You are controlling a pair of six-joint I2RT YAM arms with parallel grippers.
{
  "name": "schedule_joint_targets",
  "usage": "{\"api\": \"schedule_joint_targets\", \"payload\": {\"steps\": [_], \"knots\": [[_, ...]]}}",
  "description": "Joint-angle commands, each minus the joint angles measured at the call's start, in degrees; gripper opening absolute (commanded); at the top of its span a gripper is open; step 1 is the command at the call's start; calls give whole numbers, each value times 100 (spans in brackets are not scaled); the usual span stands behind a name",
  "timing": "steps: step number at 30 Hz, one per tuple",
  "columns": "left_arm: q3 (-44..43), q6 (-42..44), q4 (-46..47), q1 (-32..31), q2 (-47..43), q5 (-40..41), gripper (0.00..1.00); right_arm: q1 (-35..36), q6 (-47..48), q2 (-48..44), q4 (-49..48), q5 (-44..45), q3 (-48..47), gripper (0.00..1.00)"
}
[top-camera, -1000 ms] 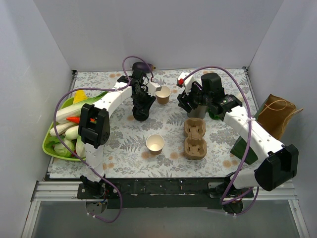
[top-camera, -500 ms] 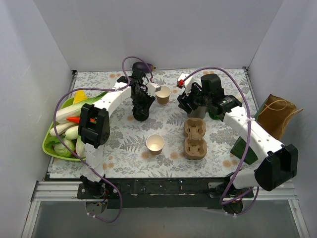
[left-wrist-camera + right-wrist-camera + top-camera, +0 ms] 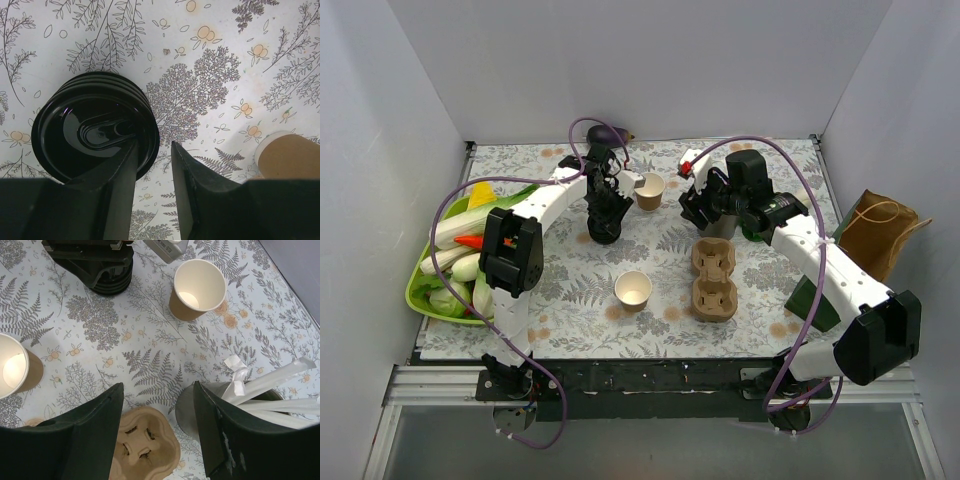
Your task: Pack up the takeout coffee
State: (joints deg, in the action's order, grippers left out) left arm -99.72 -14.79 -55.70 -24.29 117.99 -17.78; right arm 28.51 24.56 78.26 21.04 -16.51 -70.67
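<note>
place: robot lab | why: white walls (image 3: 410,90) are closing in a table (image 3: 570,290) | bottom: metal rail (image 3: 650,390) is holding two robot arms (image 3: 535,205)

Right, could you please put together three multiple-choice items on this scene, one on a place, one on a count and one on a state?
1. Where is the stack of black lids?
A. Under the tips of the left pincer
B. Beside the right arm's base
C. Against the back wall

2. How many lidless tan cups stand on the table?
A. One
B. Two
C. Four

3. How is the right pincer?
A. Shut on a cup
B. Shut on a straw
C. Open and empty

Answers:
1 A: the left wrist view shows one finger over the top lid and the other just outside its rim.
2 B: the top view shows one beside the stack and one nearer the front edge.
3 C: its fingers stand wide apart with nothing gripped between them.
</note>
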Motion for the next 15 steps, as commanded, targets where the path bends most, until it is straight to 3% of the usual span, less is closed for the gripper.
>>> {"api": "schedule_joint_targets", "payload": {"steps": [1, 15], "knots": [[58, -16, -2, -40, -22, -41, 31, -21, -21, -48, -161, -45, -8, 66], [111, 20, -72, -67, -13, 20, 27, -21, -21, -92, -205, -28, 45, 66]]}}
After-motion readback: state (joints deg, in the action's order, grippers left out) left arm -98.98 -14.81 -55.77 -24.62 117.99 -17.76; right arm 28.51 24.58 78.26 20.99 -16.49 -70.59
